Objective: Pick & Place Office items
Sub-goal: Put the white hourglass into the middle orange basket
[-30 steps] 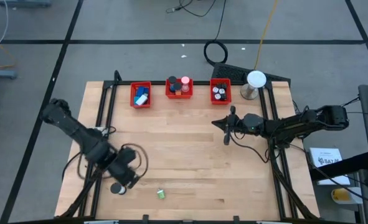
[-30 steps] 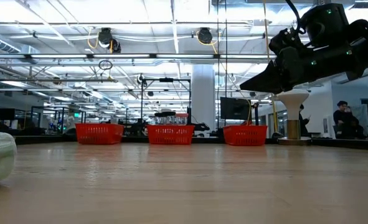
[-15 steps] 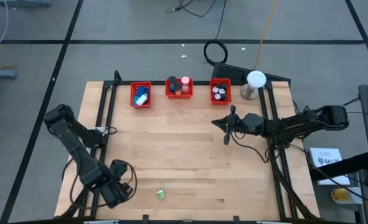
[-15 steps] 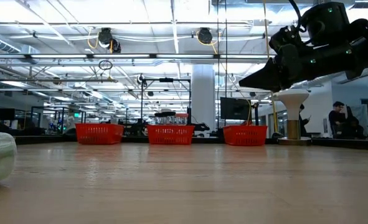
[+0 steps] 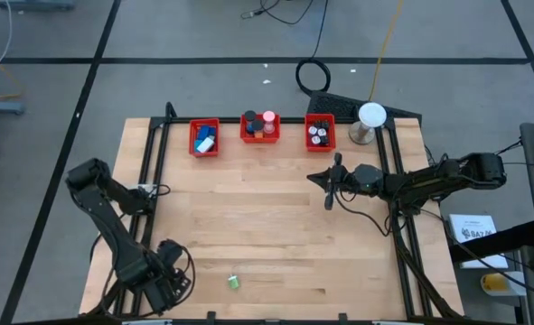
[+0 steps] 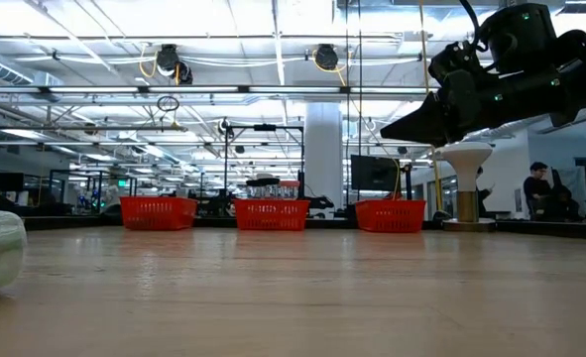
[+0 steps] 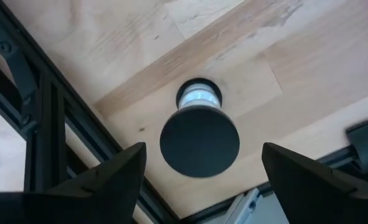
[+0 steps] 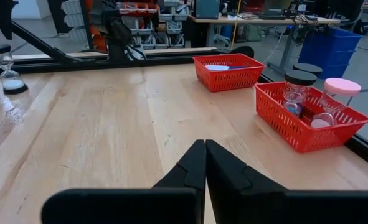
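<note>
Wooden planks make up the tabletop (image 5: 267, 226), edged by a black metal frame (image 7: 40, 118). At its near left corner the left gripper (image 5: 164, 282) hangs with its jaws spread wide apart, holding nothing. Seen past them in the left wrist view, a small black-capped hourglass (image 7: 199, 134) stands upright on the wood between the two fingers, clear of both, its long axis pointing up at the camera, with the frame rail just beside it. A little to the right along the near edge lies a small green roll (image 5: 233, 282), on its side in the low view. Mid-table on the right, the right gripper (image 5: 331, 181) hovers above the wood, its jaws pressed together and empty. Along the far edge sit three red bins (image 5: 260, 130) in a row, holding blue, black and pink items. Just right of them stands a white domed lamp (image 5: 369, 122).
</note>
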Action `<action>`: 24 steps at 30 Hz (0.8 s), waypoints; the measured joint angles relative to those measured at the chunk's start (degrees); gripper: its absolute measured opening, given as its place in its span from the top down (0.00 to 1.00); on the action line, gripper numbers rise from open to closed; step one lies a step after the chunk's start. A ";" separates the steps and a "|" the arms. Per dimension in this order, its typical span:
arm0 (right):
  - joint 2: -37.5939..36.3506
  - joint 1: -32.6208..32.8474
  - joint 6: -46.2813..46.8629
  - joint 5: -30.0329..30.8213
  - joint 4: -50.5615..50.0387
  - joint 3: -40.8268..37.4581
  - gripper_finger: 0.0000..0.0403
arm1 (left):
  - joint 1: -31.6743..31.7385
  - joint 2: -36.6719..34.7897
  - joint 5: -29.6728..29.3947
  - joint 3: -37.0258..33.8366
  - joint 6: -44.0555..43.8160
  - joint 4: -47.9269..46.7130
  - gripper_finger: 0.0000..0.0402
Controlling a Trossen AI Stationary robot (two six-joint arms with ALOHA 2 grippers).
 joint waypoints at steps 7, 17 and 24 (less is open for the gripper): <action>0.00 0.00 0.00 0.00 0.00 0.00 1.00 | -0.55 0.94 -0.15 -3.22 -0.42 2.59 0.19; 0.00 0.00 -0.17 0.02 -0.01 0.00 1.00 | -0.55 0.92 0.06 -6.48 0.32 5.04 0.28; 0.00 0.00 -0.20 0.02 -0.02 0.00 1.00 | 0.82 -0.06 -3.58 -6.46 5.66 6.03 0.47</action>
